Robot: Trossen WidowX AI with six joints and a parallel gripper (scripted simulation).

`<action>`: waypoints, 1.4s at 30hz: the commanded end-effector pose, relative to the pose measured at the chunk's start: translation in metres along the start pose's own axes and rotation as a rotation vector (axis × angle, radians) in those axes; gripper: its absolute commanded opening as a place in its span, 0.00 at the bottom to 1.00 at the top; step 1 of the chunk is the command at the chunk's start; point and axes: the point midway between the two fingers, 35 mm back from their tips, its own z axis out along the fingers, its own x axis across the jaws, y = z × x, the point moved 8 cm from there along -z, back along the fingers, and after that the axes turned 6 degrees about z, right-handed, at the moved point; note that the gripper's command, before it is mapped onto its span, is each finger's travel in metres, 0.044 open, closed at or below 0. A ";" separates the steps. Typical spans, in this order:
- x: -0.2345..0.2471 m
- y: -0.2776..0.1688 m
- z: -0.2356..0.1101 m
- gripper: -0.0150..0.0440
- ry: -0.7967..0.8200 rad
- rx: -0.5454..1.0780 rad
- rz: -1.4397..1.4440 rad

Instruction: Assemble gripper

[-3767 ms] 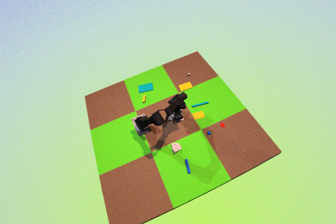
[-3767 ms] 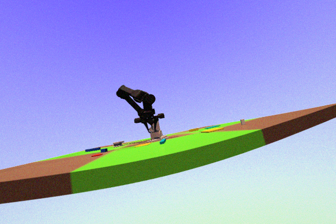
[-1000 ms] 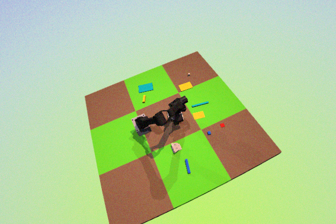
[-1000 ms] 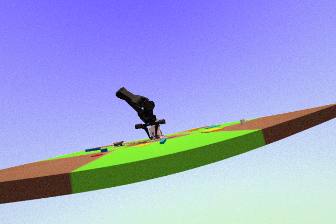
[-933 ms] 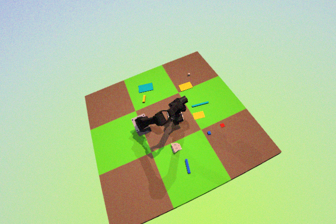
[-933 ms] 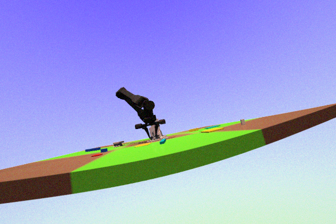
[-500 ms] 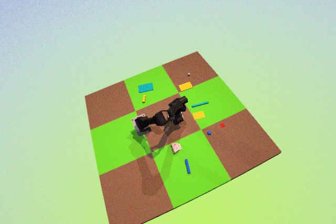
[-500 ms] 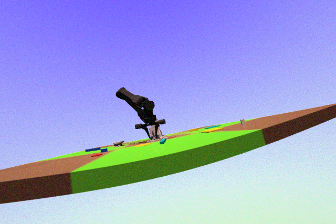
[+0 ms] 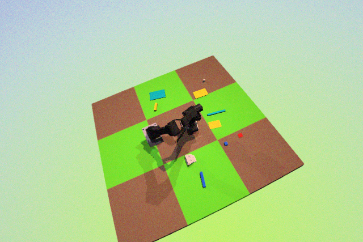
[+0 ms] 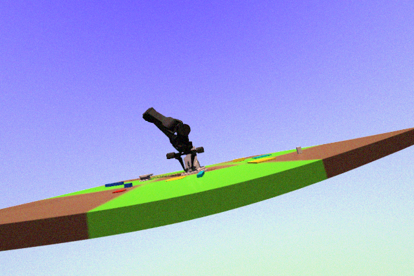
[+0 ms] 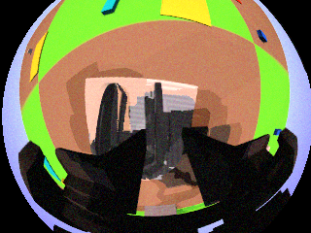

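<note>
The gripper base [image 11: 92,86] is a pale pinkish plate on the central brown square, mostly hidden under the arm in the top view. My gripper [image 10: 187,169] [image 11: 163,132] points down over it, low, and is shut on a dark grey jaw [image 11: 164,150]. The jaw stands between the fingertips at the base. Another dark elongated shape lies over the left of the base in the wrist view; jaw and shadow are hard to tell apart there. Pins and gear mesh cannot be made out. The housing plate [image 9: 190,159] [image 10: 145,176], pale with small holes, lies apart on a green square.
A blue bar [image 9: 202,179], blue cube [image 9: 226,143] and red tile [image 9: 240,135] lie around the housing plate's side. Yellow tiles [image 9: 214,124] [image 9: 200,93], a teal bar [image 9: 216,113], teal plate [image 9: 157,94], yellow block [image 9: 155,106] and small grey block [image 9: 203,80] lie elsewhere.
</note>
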 end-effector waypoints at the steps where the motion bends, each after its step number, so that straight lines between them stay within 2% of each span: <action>1: -0.001 0.000 0.003 0.48 -0.006 0.003 0.004; 42: 0.000 0.000 0.001 0.48 -0.006 0.003 0.004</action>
